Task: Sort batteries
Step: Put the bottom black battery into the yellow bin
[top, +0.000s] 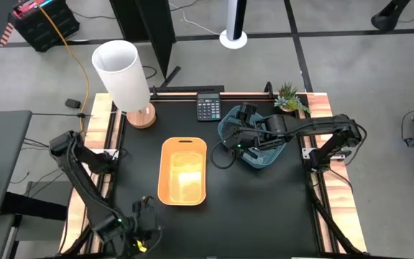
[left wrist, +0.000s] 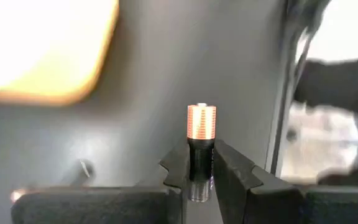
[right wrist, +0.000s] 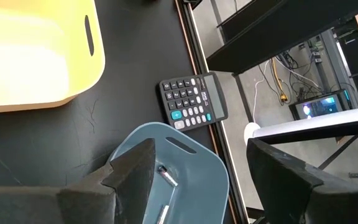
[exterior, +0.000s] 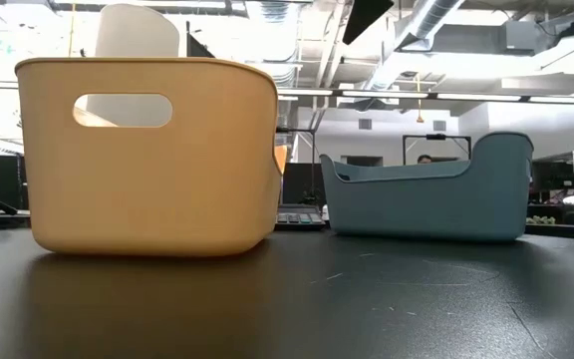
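The black tabletop point(top: 264, 208) carries two bins side by side. The yellow bin point(top: 183, 172) stands near the middle, its long side running from the far edge toward the near edge, with a handle slot in its end wall in the low view. The blue bin point(top: 253, 137) sits just to its right and a little farther back, touching nothing yellow. A white cylinder point(top: 123, 72) on a round wooden base stands at the far left corner, a black calculator point(top: 208, 108) lies at the far edge just beside the blue bin, and a small green plant point(top: 290, 99) sits at the far right corner.

The right arm reaches in from the right side and its right pincer point(top: 237, 144) hangs over the blue bin, fingers spread wide and holding nothing; in the right wrist view the gap between them frames the bin's rim. Inside that bin lie silvery batteries point(right wrist: 167, 177), one near the wall and another partly hidden at the frame's edge.

The left arm is folded back at the near left corner, with the left pincer point(top: 142, 219) above the tabletop near the front edge, clear of the yellow bin. It is clamped narrowly on a dark battery point(left wrist: 201, 134) with a copper-coloured top, which stands upright between the finger tips, its lower half still in view.
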Motion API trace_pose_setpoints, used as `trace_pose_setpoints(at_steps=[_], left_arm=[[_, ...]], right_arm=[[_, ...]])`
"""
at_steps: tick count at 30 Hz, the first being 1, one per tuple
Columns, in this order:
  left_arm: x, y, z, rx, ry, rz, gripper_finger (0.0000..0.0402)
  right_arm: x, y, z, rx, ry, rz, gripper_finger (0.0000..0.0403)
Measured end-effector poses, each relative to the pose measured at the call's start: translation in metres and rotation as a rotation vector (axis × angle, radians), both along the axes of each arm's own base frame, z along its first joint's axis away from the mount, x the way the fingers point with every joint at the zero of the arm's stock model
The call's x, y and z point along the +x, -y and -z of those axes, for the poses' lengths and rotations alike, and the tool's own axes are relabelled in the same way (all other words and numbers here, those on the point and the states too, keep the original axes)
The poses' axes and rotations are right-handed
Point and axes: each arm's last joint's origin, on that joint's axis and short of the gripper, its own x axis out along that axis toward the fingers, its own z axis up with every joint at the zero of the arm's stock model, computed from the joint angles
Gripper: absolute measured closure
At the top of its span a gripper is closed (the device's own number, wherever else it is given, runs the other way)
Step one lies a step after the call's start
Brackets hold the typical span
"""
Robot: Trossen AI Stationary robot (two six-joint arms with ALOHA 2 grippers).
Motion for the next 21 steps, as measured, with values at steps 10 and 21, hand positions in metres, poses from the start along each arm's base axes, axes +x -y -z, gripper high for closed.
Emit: trace_pose_setpoints(at_steps=[10,21], left_arm=[[0.036,-0.059,-0.039,0.261,0.279,-0.165,0.0358],[0.063,-0.115,-0.028,0.381,0.045,-0.225,0.033]], right_arm=[[0.0,0.0,0.0,0.003,0.004,0.004,0.0133],[0.0,-0.001,0.0,0.003,0.003,0.003,0.0133]])
